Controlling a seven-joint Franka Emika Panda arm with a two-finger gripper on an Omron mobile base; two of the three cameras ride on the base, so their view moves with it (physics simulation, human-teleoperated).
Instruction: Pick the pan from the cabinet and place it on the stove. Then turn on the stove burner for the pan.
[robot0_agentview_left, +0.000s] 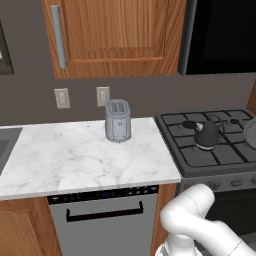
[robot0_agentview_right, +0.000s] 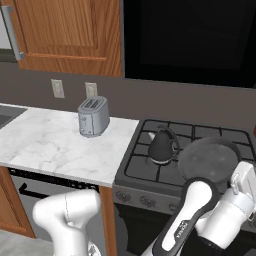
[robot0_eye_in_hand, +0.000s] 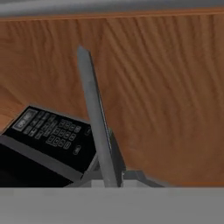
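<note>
The pan (robot0_agentview_right: 209, 157) is a round, mottled grey disc over the right side of the stove (robot0_agentview_right: 150, 170), slightly tilted, and I cannot tell whether it touches the grates. Its edge also shows in the left base view as the pan (robot0_agentview_left: 251, 131). My hand sits at its lower right rim. In the hand view my gripper (robot0_eye_in_hand: 109, 179) is shut, and the pan's long grey handle (robot0_eye_in_hand: 94, 109) rises from between the tips. The reddish-brown cabinet (robot0_agentview_left: 115, 30) hangs at the upper left with its door closed. Round knobs (robot0_agentview_right: 145, 201) line the stove's front.
A black kettle (robot0_agentview_right: 163, 146) stands on the stove just left of the pan. A grey toaster (robot0_agentview_left: 118, 120) is on the marble counter (robot0_agentview_left: 75, 160). The black microwave (robot0_agentview_right: 190, 40) hangs over the stove; its control panel (robot0_eye_in_hand: 48, 131) and wood panelling lie ahead of the hand.
</note>
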